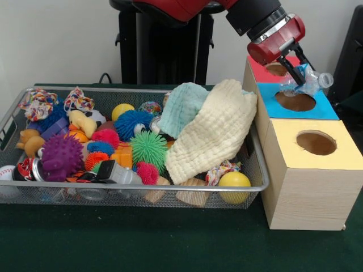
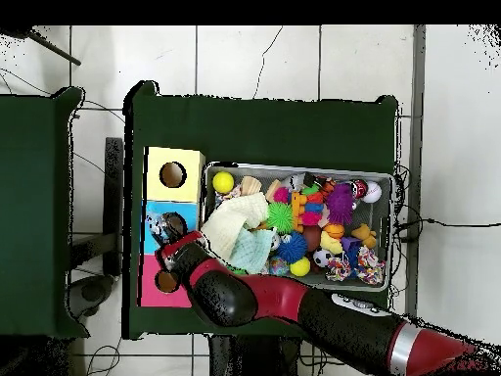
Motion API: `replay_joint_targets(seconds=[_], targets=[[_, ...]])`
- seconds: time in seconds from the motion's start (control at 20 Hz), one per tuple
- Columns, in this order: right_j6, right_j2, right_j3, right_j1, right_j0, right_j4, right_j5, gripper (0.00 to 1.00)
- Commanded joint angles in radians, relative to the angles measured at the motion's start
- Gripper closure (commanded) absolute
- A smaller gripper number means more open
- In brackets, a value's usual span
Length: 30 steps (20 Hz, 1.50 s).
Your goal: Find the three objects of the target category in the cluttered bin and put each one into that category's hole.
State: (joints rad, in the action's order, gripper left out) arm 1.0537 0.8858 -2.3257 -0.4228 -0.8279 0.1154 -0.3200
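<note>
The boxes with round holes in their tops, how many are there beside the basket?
3, in a row: yellow box nearest the front camera, blue box in the middle, red box farthest, partly behind the gripper.

Beside the silver mesh bin [image 1: 258, 185] stand pale wooden boxes topped yellow [image 1: 312, 141], blue [image 1: 298, 102] and red [image 1: 271, 71]. In the bin lie a cream cloth [image 1: 212, 133], a mint cloth [image 1: 181, 107], a purple spiky ball [image 1: 61, 157], a green one [image 1: 148, 148] and a yellow ball [image 1: 234, 181].
</note>
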Motion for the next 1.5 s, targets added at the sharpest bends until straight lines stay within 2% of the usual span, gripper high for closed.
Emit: replay_joint_targets(seconds=[0.05, 0.4, 0.45, 0.75, 1.5], targets=[[0.327, -0.067, 0.008, -0.011, 0.027, -0.024, -0.098, 1.00], [0.339, -0.055, -0.001, -0.020, 0.026, -0.051, -0.088, 1.00], [0.342, -0.050, 0.000, -0.020, 0.024, -0.057, -0.080, 0.00], [0.339, -0.049, 0.006, -0.015, 0.025, -0.040, -0.102, 0.00], [0.340, -0.026, -0.006, -0.052, 0.012, -0.048, -0.075, 0.00]])
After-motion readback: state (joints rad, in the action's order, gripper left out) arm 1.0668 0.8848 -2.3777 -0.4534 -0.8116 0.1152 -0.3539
